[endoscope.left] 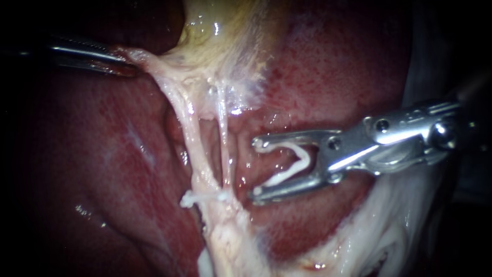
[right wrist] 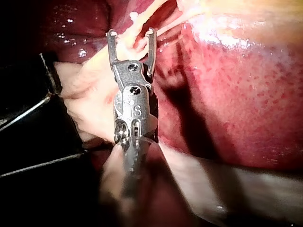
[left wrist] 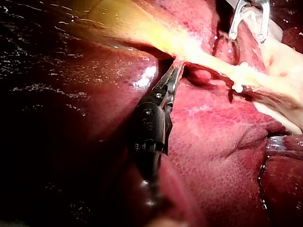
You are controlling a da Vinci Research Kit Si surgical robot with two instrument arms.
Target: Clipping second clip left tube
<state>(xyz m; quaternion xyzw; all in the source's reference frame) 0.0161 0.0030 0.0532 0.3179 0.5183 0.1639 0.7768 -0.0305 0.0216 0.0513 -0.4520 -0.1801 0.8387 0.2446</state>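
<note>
Endoscope view: a seated clip (endoscope.left: 202, 196) crosses the left tube (endoscope.left: 190, 134) low down, so one is on and the second is not; my right instrument (endoscope.left: 256, 167), jaws spread and grasping a loaded clip (endoscope.left: 306, 159) between them, hangs just right of the right tube (endoscope.left: 224, 143), not yet at the left one; my left instrument (endoscope.left: 127, 64) is clenched on pale tissue (endoscope.left: 154, 64) at the left; reaching, straddling and squeezing remain.

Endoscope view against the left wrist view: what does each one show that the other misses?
Endoscope only: the right instrument's hinge and its whole loaded clip, held between the jaws. Left wrist only: the left instrument's dark wrist and shaft. Both: left jaws shut on pale tissue, the placed clip on the tube, the right jaw tips, liver.
</note>
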